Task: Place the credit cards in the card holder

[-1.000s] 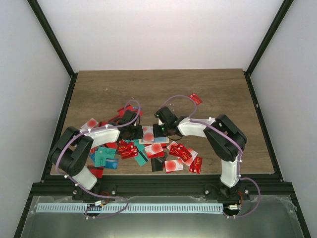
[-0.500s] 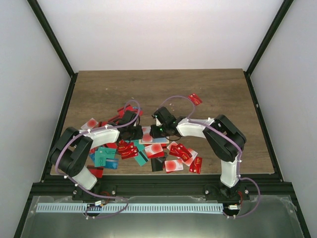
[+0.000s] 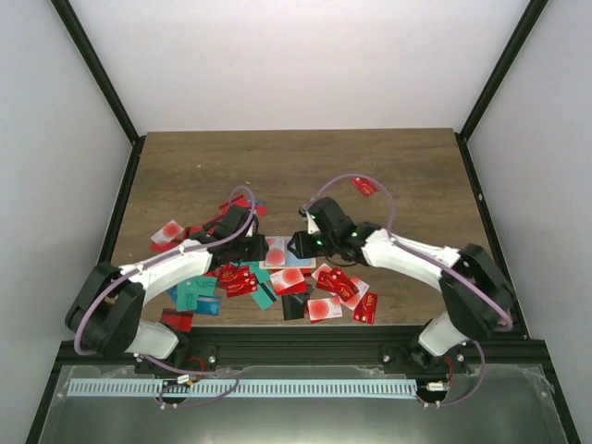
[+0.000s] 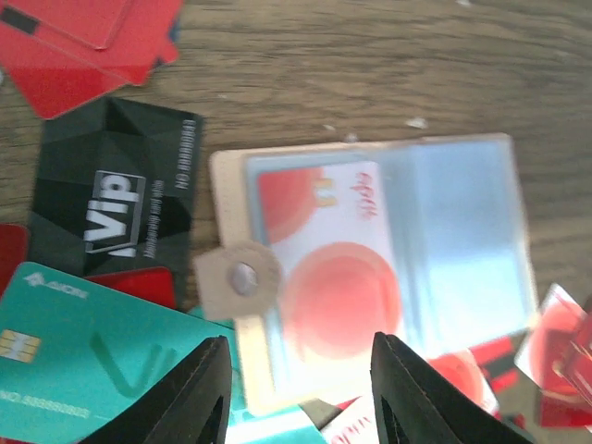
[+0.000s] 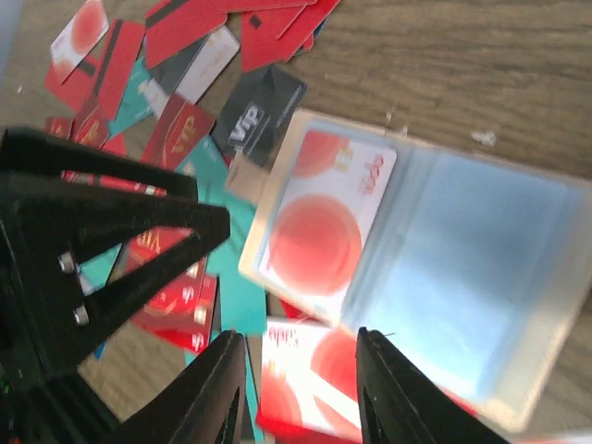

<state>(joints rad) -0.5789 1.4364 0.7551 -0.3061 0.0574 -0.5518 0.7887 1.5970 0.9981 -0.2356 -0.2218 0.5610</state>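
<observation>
The card holder (image 4: 462,240) lies open and flat, with a beige rim, a snap tab (image 4: 238,277) and a light blue inside. A white-and-red card (image 4: 328,268) sits in its left pocket. It also shows in the right wrist view (image 5: 462,268) and the top view (image 3: 298,263). My left gripper (image 4: 301,370) is open and empty just above the holder's tab side. My right gripper (image 5: 301,370) is open and empty, above a loose white-and-red card (image 5: 314,379) at the holder's edge. Many credit cards (image 3: 242,280) lie scattered around.
A black VIP card (image 4: 116,199), a teal card (image 4: 83,361) and red cards (image 4: 83,37) lie left of the holder. The left gripper's black body (image 5: 92,231) stands close to the holder's left side. One red card (image 3: 364,185) lies apart at the back.
Both arms have moved up, their elbows swung outward. Both grippers stay over the card holder, the right one shifted slightly right. The holder and its card have not moved.
</observation>
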